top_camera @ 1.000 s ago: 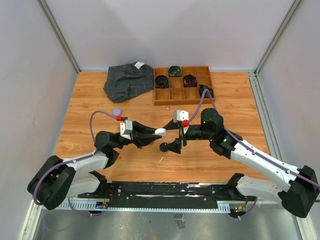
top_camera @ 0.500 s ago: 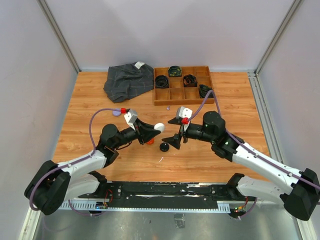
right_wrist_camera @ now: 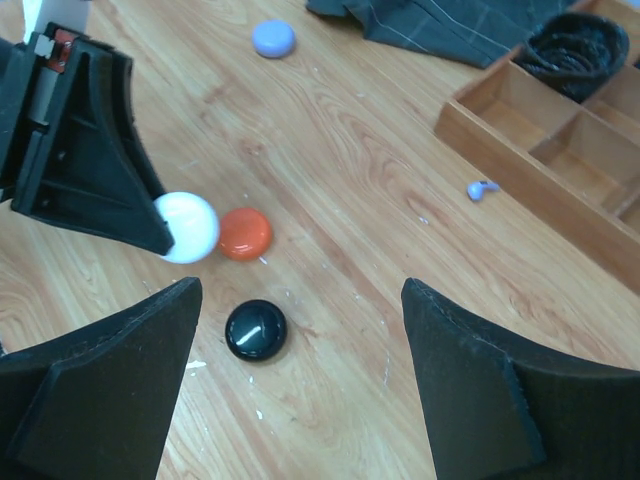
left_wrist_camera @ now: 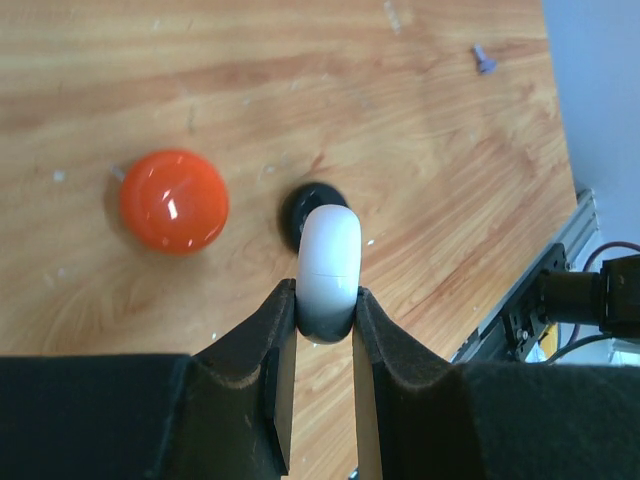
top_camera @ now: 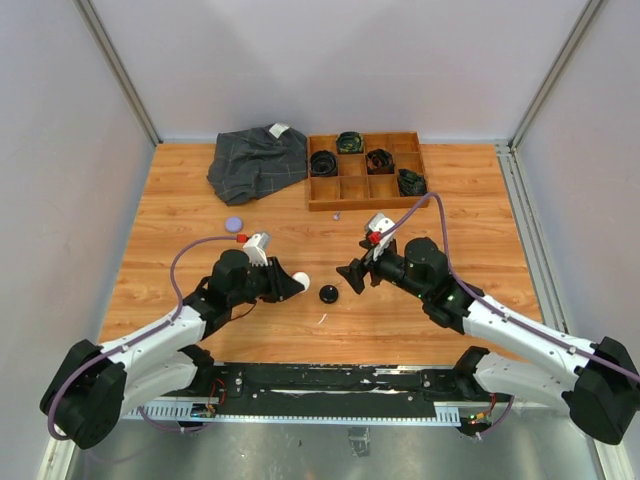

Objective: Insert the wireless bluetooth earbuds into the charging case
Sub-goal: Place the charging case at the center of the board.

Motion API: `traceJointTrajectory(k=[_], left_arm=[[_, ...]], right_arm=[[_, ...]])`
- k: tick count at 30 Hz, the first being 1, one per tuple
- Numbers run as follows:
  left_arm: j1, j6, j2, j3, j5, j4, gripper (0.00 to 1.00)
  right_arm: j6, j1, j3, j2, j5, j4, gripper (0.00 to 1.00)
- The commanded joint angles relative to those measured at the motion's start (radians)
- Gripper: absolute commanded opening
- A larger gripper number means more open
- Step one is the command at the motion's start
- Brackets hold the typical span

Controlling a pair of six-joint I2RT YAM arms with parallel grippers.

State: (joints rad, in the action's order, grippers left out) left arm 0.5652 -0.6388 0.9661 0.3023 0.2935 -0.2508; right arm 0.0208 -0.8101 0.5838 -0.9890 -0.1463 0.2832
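My left gripper [left_wrist_camera: 325,300] is shut on a white round charging case [left_wrist_camera: 330,260], held on edge just above the table; from above the gripper [top_camera: 292,283] and the white case [top_camera: 300,279] sit left of centre. A black case [top_camera: 328,293] lies flat just to its right, and an orange case [left_wrist_camera: 174,200] rests beside it. My right gripper [right_wrist_camera: 300,300] stands open and empty over the black case [right_wrist_camera: 255,329]. One tiny purple earbud [top_camera: 336,214] lies in front of the tray. A purple case [top_camera: 234,224] lies further left.
A wooden compartment tray [top_camera: 365,205] with coiled black belts stands at the back. A grey folded cloth [top_camera: 255,160] lies to its left. A small white speck [top_camera: 322,319] marks the wood near the front.
Both grippers have drawn apart from the table's middle. The left pulled back and down with the white case. The right backed off to the right, away from the black case.
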Motion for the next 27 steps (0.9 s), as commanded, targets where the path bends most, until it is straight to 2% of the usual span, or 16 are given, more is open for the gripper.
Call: traceJointTrajectory(k=[1,7,16,20,23,27], left_arm=[[-0.001,-0.121,0.033,0.005,-0.015,0.108,0.08],[0.01,-0.183,0.119,-0.012,-0.013,0.069,0.13],[0.059,-0.222,0.306,0.036,-0.025,0.016,0.27],[0.084,-0.226,0.352,0.068,-0.041,0.015,0.38],[0.088,-0.241,0.35,0.067,-0.057,0.023,0.55],[0.088,-0.244,0.306,0.066,-0.115,0.092,0.68]], right_arm=[[0.054,0.008,-0.044,0.031,0.134,0.081,0.82],[0.066,0.009,-0.084,0.056,0.203,0.111,0.83],[0.067,0.009,-0.1,0.062,0.221,0.118,0.83],[0.067,0.009,-0.103,0.064,0.227,0.12,0.83],[0.067,0.009,-0.103,0.065,0.23,0.119,0.83],[0.067,0.009,-0.104,0.066,0.232,0.12,0.83]])
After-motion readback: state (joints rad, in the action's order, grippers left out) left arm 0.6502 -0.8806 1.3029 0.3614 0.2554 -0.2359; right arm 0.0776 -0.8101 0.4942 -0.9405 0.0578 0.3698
